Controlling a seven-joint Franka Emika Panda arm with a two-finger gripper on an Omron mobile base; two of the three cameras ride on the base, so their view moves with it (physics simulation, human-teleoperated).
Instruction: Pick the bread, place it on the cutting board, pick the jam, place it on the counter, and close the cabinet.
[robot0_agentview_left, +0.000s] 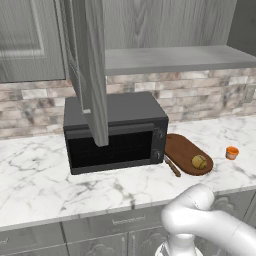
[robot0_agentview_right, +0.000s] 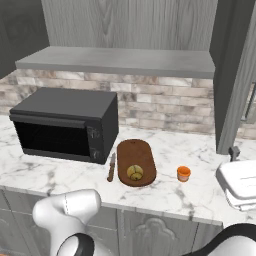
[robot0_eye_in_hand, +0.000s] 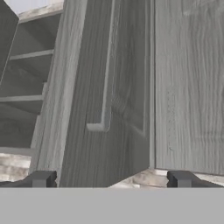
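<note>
Presently, the grey wood-grain wall cabinet (robot0_agentview_right: 120, 25) stands open, and its grey shelf (robot0_agentview_left: 175, 59) carries nothing that can be seen from either base view. The dark reddish-brown oval wooden cutting board (robot0_agentview_right: 136, 161) lies flat on the white marble counter with grey veins (robot0_agentview_left: 45, 175), just beside the black microwave oven (robot0_agentview_left: 117, 131). The small round golden-brown bread (robot0_agentview_right: 134, 172) rests on the near end of the board. The small orange cylindrical jam jar (robot0_agentview_right: 184, 173) stands upright on the counter to the right of the board, apart from it. In the right base view the board's long axis runs from the wall toward the counter's front edge; its handle cannot be made out. A thin brown-handled knife (robot0_agentview_right: 111, 167) lies alongside the board's left edge, roughly parallel to it. The left base view shows the cabinet's left door (robot0_agentview_left: 92, 70) swung out edge-on over the microwave. The right base view alone shows a white appliance (robot0_agentview_right: 240, 184) at the counter's right end. The hand view shows a panelled grey door (robot0_eye_in_hand: 105, 87) with its bar handle (robot0_eye_in_hand: 105, 74) close ahead. The gripper (robot0_eye_in_hand: 111, 179) is spread wide, fingertips (robot0_eye_in_hand: 41, 179) well apart, holding nothing.
</note>
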